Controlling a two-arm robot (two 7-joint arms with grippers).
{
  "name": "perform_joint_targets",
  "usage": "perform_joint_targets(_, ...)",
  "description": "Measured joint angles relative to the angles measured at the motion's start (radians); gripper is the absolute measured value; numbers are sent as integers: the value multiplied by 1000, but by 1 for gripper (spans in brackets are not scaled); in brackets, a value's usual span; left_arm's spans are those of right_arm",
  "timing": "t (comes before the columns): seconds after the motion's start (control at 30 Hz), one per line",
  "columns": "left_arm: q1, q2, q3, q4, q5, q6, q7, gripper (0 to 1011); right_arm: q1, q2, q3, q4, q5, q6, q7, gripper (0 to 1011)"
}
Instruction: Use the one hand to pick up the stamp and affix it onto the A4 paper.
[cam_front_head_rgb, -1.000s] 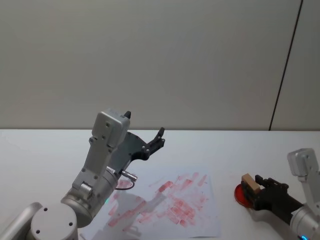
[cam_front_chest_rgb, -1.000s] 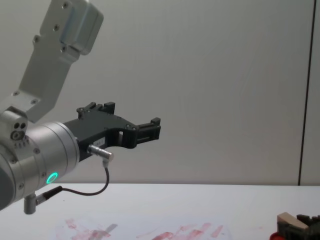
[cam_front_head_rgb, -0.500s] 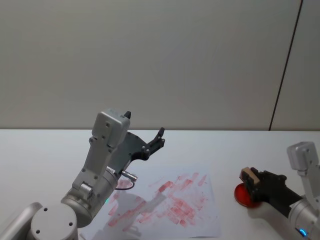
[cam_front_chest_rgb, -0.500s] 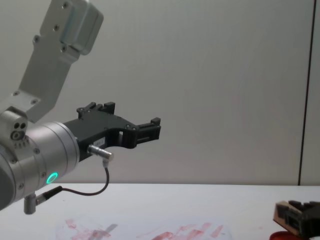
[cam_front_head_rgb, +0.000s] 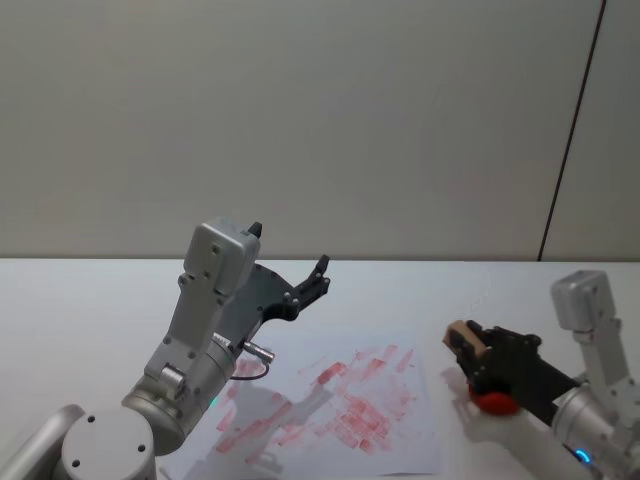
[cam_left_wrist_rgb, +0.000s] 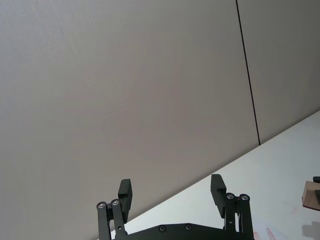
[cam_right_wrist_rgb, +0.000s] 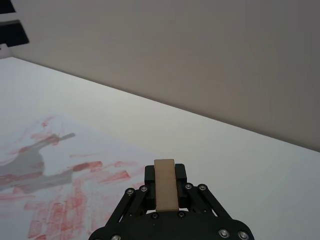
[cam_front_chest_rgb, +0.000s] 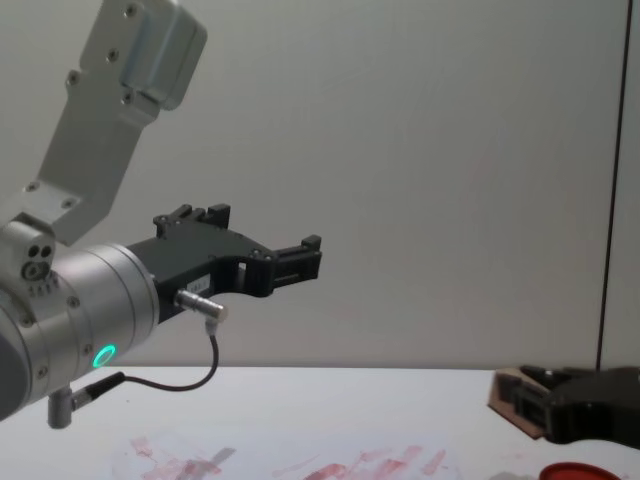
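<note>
The stamp (cam_front_head_rgb: 461, 337), a small tan wooden block, is held in the air between the fingers of my right gripper (cam_front_head_rgb: 470, 346), which is shut on it. It hangs just off the right edge of the A4 paper (cam_front_head_rgb: 340, 410), a white sheet smeared with red marks. In the right wrist view the stamp (cam_right_wrist_rgb: 166, 184) stands upright in the gripper (cam_right_wrist_rgb: 165, 174), with the paper (cam_right_wrist_rgb: 55, 200) to its left. The chest view shows the stamp (cam_front_chest_rgb: 505, 392) above the table. My left gripper (cam_front_head_rgb: 318, 275) is raised over the paper's far left side, open and holding nothing.
A red round disc (cam_front_head_rgb: 493, 403) lies on the white table (cam_front_head_rgb: 80, 300) under my right gripper, also seen low in the chest view as a disc (cam_front_chest_rgb: 580, 471). A grey wall stands behind the table. The left arm's silver body (cam_front_chest_rgb: 90, 310) bulks large on the left.
My right gripper has lifted the stamp off the red disc and carried it left toward the paper's edge. The left arm has not moved.
</note>
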Motion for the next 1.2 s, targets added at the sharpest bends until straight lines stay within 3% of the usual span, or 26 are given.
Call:
perform_joint_targets(0.5, 0, 0, 0, 0, 0, 0, 0, 1003, 6, -30, -44, -10, -53, 13, 42, 216)
perform_joint_targets(0.83, 0, 0, 0, 0, 0, 0, 0, 1003, 7, -45, -72, 9, -112, 10, 53, 216)
perform_joint_targets(1.2, 0, 0, 0, 0, 0, 0, 0, 1003, 11, -56, -89, 38, -143, 12, 55, 216)
